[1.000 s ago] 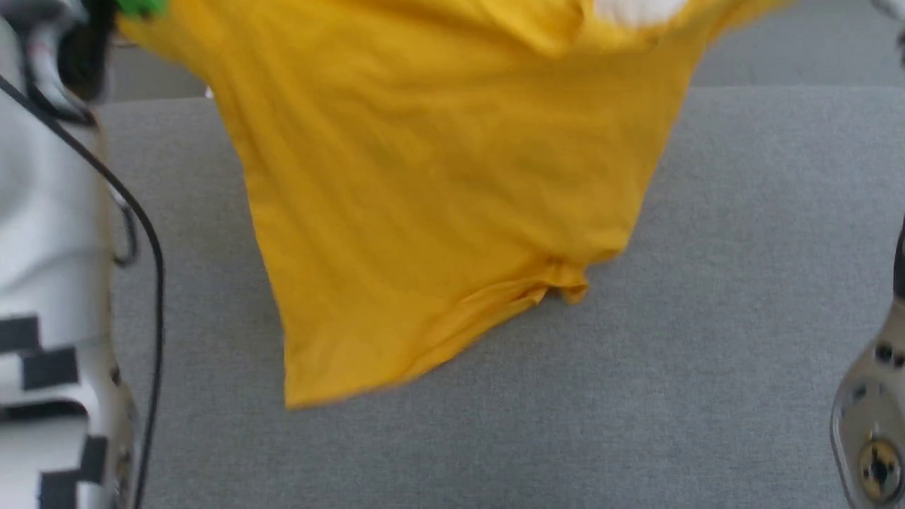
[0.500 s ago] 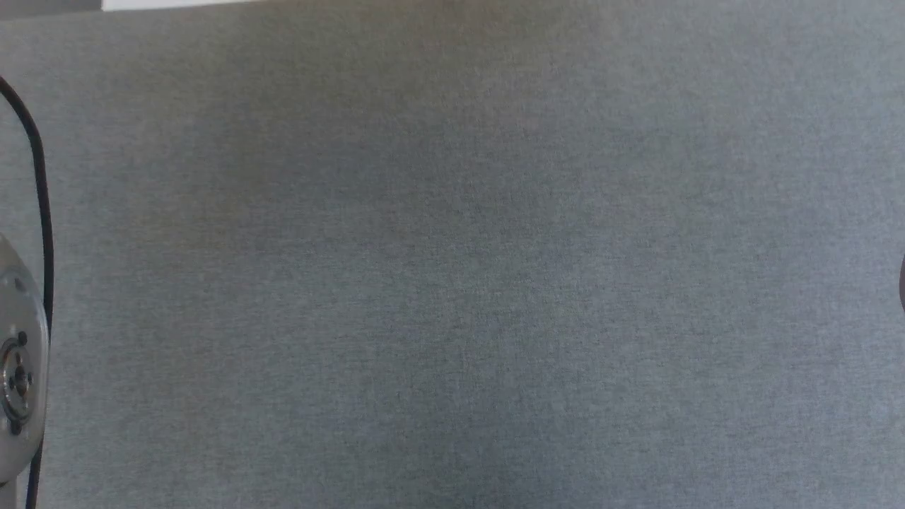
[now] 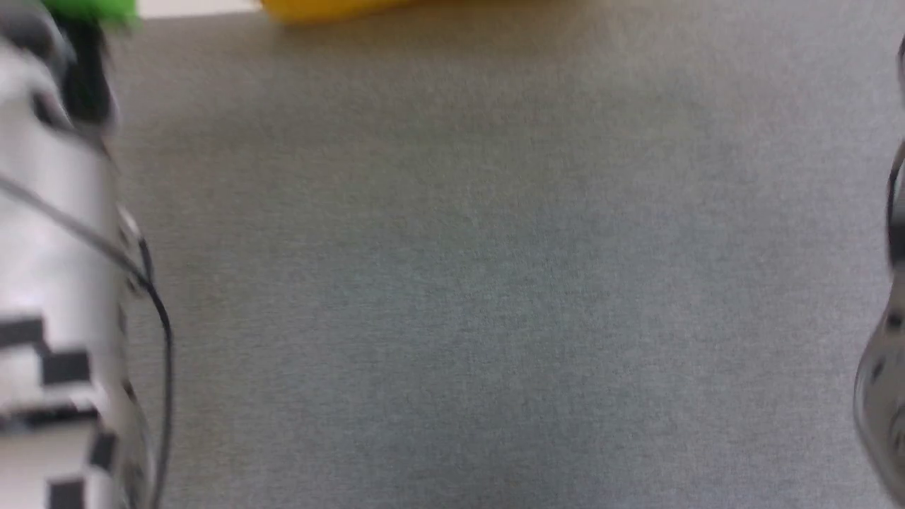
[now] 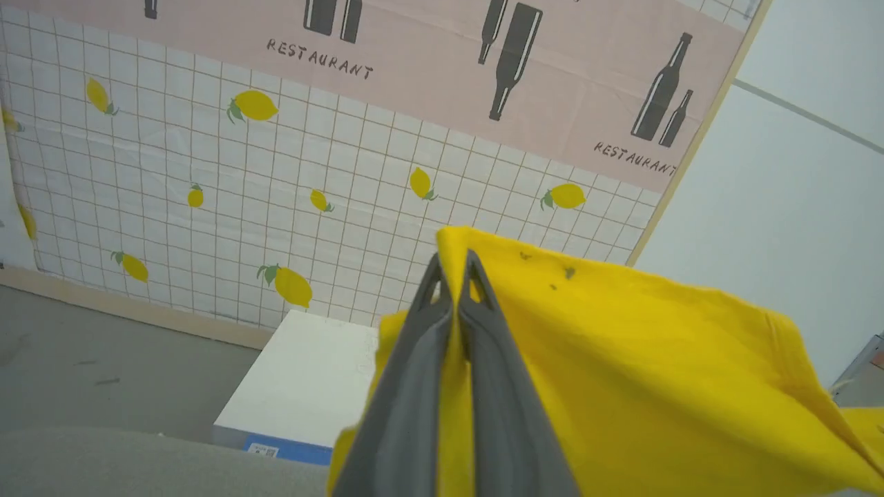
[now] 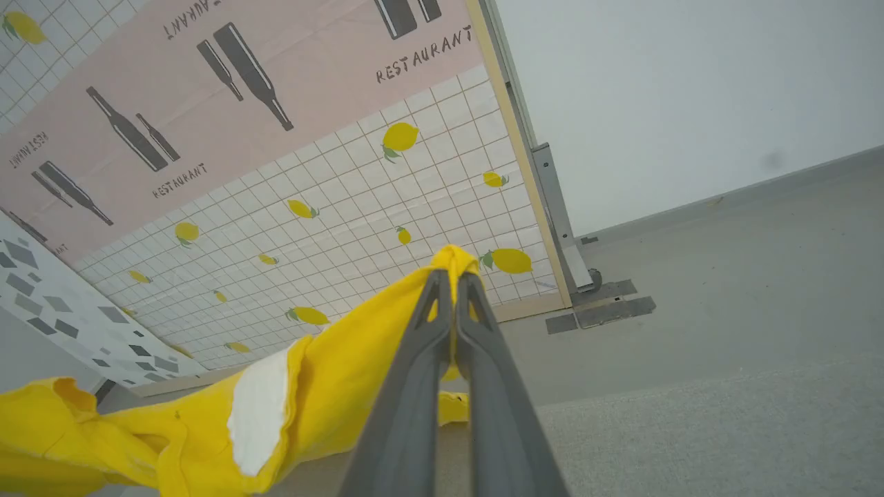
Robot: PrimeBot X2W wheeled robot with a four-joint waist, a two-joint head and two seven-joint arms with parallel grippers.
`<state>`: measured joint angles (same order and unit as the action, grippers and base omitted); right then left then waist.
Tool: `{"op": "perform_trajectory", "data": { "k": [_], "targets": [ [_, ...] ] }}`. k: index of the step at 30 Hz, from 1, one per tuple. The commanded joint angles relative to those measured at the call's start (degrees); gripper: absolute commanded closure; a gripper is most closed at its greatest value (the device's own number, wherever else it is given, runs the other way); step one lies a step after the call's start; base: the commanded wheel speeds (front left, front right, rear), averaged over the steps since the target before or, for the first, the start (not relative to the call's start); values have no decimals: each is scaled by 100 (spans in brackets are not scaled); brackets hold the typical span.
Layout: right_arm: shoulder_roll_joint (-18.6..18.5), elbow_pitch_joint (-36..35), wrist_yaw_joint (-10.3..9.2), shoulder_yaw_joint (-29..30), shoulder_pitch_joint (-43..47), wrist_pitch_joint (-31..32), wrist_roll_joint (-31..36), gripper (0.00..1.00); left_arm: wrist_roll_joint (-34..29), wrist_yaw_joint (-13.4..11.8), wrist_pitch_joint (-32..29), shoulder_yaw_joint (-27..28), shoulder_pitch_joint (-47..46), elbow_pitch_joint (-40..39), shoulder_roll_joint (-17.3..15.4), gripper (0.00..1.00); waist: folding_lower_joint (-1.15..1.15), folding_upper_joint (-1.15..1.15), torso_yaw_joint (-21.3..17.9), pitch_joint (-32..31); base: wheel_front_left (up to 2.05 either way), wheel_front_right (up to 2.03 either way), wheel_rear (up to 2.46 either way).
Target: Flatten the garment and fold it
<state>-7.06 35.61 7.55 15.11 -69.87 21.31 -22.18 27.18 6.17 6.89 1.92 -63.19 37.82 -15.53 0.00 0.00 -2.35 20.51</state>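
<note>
The left pincer (image 4: 452, 266) is clamped shut on a yellow edge of the garment (image 4: 656, 359) at the centre of the left wrist view. The right pincer (image 5: 452, 279) pinches another edge mid-frame in its own view, cloth sagging toward the lower left. In the blurred head view a yellow sliver at the top edge is probably its hem, above the grey desk (image 3: 495, 283). Light and limp, it should handle best held taut by two corners.

The garment (image 4: 656, 359) is matt yellow cloth, softly creased. Table top (image 3: 495, 283), frame centre, is grey felt-like fabric, matt and finely rough. The left gripper's fingers (image 4: 407, 414) look smooth matt grey plastic.
</note>
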Motion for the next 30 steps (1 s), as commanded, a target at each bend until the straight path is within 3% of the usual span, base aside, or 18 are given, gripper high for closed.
{"op": "perform_trajectory", "data": {
  "k": [1, 9, 10, 15, 19, 22, 25, 30],
  "targets": [
    [-84, -205, -6, -45, 499, -40, -266, 100, 152, 47, 72, 58, 469, -105, 47, 100, 0, 0, 321, -688, 0, 0, 0],
    [-124, -1531, -6, 117, 3647, -202, -1189, 100, 608, 104, 163, 5, 3299, -1218, 395, 100, 0, 0, 477, -1711, 0, 0, 0],
    [11, -1923, -6, 312, 4761, -101, -1234, 100, 775, -36, 110, 84, 4354, -1744, 610, 100, 0, 0, 481, -1912, 0, 0, 0],
    [232, -2464, -6, 826, 6240, 237, -1097, 100, 939, -374, -131, 141, 6003, -2454, 877, 100, 0, 0, 440, -2112, 0, 0, 0],
    [307, -2848, -6, 1033, 6912, 658, -730, 100, 927, -696, -473, 124, 6877, -2730, 923, 100, 0, 0, 364, -2160, 0, 0, 0],
    [307, -3115, -6, 992, 7169, 1012, -276, 100, 652, -885, -835, -87, 7291, -2771, 780, 100, 0, 0, 323, -2153, 0, 0, 0],
    [268, -3259, -6, 714, 7233, 1405, 222, 100, 208, -993, -1135, -397, 7386, -2634, 519, 100, 0, 0, 298, -2141, 0, 0, 0],
    [127, -3071, -6, -161, 7078, 2330, 1056, 100, -110, -1030, -1435, -700, 7119, -2352, 347, 100, 0, 0, 290, -2076, 0, 0, 0]
  ]
}}
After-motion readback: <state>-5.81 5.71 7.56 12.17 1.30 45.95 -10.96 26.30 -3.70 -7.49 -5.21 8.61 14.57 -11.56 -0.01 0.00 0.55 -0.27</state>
